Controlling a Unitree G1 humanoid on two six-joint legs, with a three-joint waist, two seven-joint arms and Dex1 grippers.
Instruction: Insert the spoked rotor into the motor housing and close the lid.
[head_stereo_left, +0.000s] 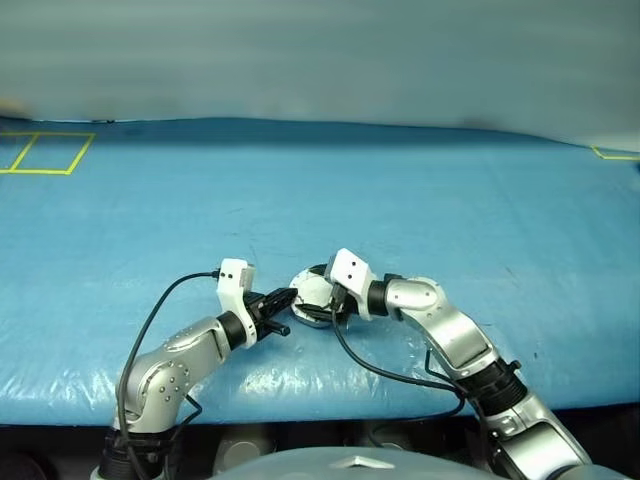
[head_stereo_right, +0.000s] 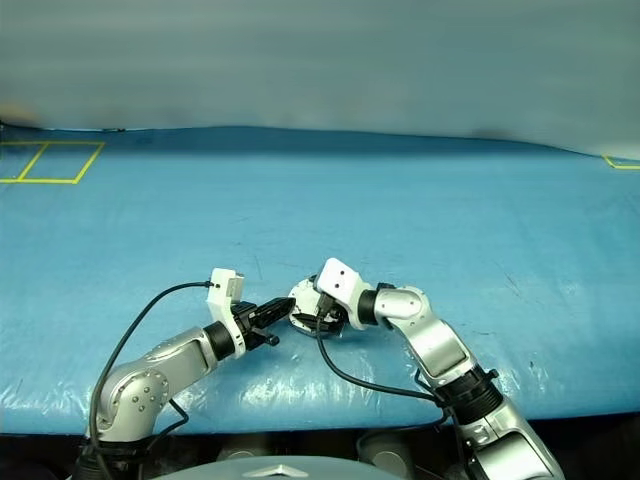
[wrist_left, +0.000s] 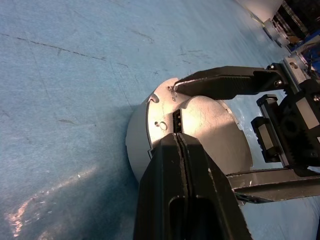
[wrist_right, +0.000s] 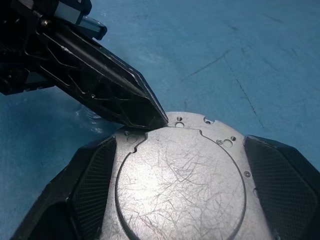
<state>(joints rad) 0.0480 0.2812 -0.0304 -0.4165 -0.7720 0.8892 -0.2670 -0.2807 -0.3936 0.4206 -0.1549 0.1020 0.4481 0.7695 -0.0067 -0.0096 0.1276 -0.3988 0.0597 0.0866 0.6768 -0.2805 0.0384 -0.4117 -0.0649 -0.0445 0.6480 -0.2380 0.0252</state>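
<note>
The motor housing (head_stereo_left: 312, 292) lies on the blue table near the front edge. Its scratched silver lid (wrist_right: 180, 185) sits flat on top. The spoked rotor is hidden. My right gripper (wrist_right: 179, 141) is open, with one finger on each side of the housing's round wall. My left gripper (wrist_left: 176, 135) is shut with nothing in it. Its pointed tip (wrist_right: 159, 122) rests on the lid's rim, on the side away from the right wrist. The two grippers meet over the housing (head_stereo_right: 303, 300) from left and right.
A blue sheet (head_stereo_left: 400, 200) covers the whole table, and its front edge (head_stereo_left: 330, 405) runs just below my arms. Yellow tape squares (head_stereo_left: 45, 152) mark the far left corner, and another yellow mark (head_stereo_left: 612, 154) lies at the far right. Black cables hang from both wrists.
</note>
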